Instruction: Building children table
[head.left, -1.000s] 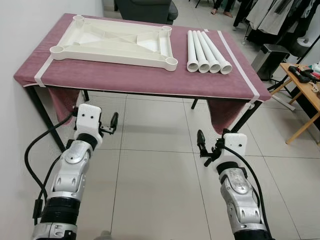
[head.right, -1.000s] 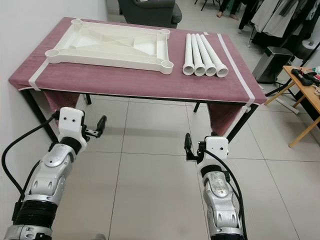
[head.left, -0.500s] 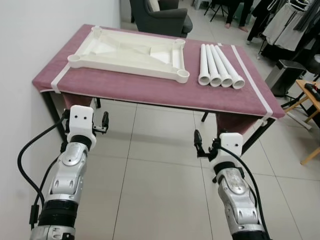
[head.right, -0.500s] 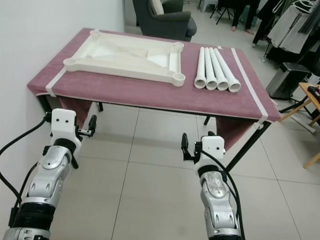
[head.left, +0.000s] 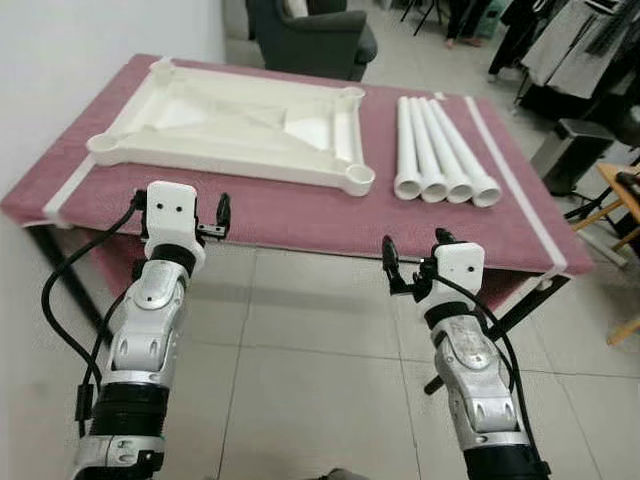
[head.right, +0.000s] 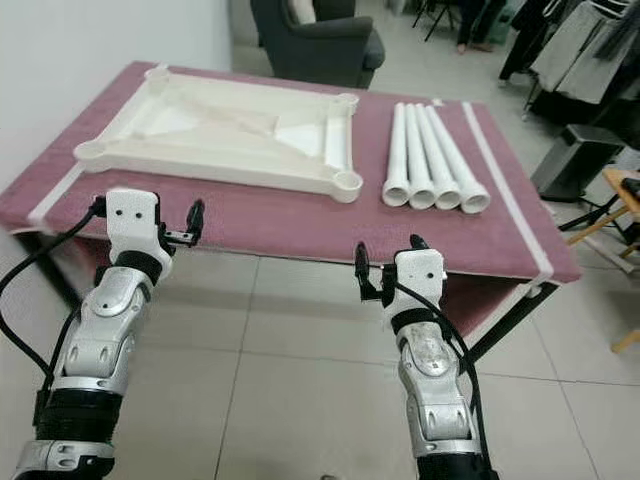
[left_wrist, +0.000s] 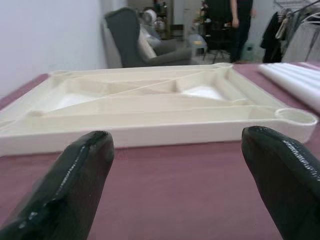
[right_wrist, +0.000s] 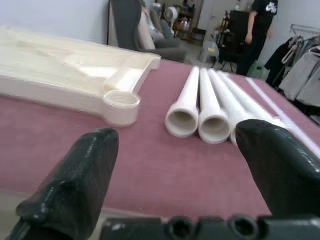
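A white table top (head.left: 230, 125) lies upside down on the left half of a maroon-covered table (head.left: 300, 215), with a round leg socket (head.left: 359, 178) at each corner. Several white leg tubes (head.left: 440, 155) lie side by side to its right, open ends toward me. My left gripper (head.left: 183, 205) is open at the table's front edge, facing the table top (left_wrist: 150, 107). My right gripper (head.left: 415, 248) is open at the front edge too, facing the near right socket (right_wrist: 120, 102) and the tube ends (right_wrist: 197, 120). Neither holds anything.
A white wall runs along the table's left side. A dark armchair (head.left: 312, 40) stands behind the table. A grey bin (head.left: 570, 150), hanging clothes (head.left: 585, 40) and a wooden stand (head.left: 622, 185) are on the right. A person (right_wrist: 257, 30) stands far back. Tiled floor lies beneath my arms.
The camera has closed in on the table. Both grippers have risen a little, further above the table top's height, still open.
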